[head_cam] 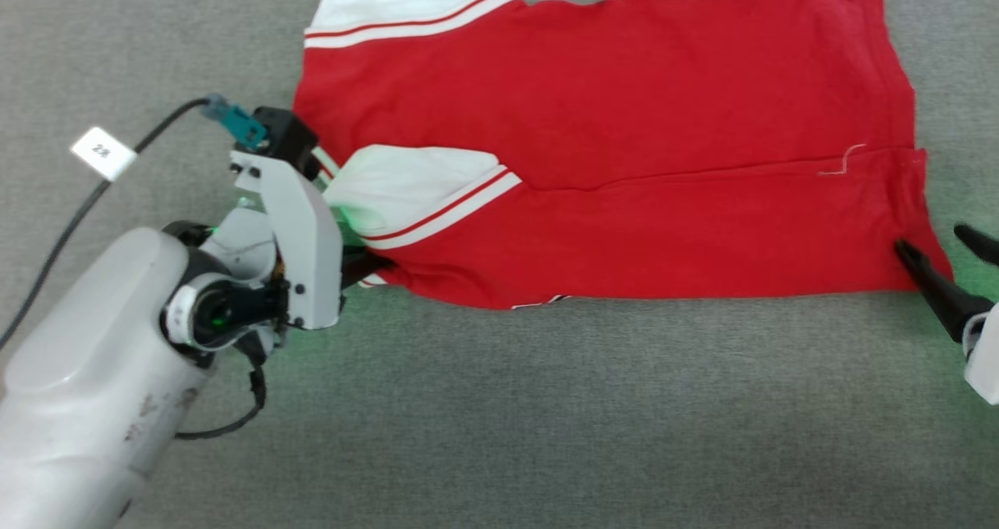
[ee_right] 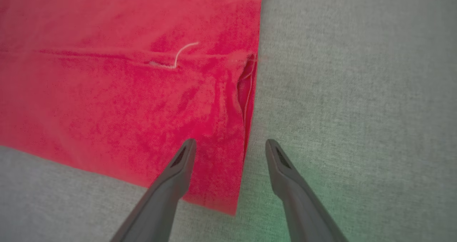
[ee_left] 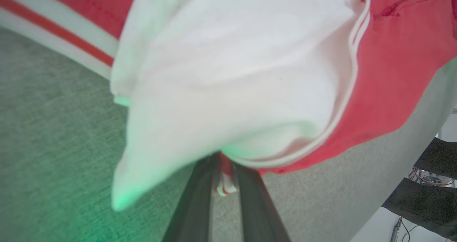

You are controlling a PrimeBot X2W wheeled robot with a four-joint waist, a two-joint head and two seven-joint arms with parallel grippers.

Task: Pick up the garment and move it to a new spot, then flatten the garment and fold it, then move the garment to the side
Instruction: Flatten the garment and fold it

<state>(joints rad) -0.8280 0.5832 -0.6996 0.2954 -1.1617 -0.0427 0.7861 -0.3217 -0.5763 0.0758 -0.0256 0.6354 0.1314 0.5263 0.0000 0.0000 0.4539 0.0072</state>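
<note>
The garment (head_cam: 624,123), a red jersey with white sleeve panels and red-white striped trim, lies spread and folded lengthwise on the grey surface. My left gripper (head_cam: 373,265) is at its left end, just under the folded white sleeve (head_cam: 414,178). In the left wrist view its two dark fingers (ee_left: 200,199) stand close together, pinching a bit of red-white trim of the garment (ee_left: 232,74). My right gripper (head_cam: 934,240) is open at the lower right corner. One finger (ee_right: 178,170) rests over the red cloth of the garment (ee_right: 107,92), and the other is over bare surface; the gripper (ee_right: 231,142) straddles the hem edge.
Grey felt-like surface (head_cam: 546,420) runs all round the garment. A black cable with a white tag (head_cam: 103,152) trails from my left wrist across the left side. A loose white thread (head_cam: 843,161) lies on the cloth. Dark frame parts (ee_left: 425,202) show beyond the surface edge.
</note>
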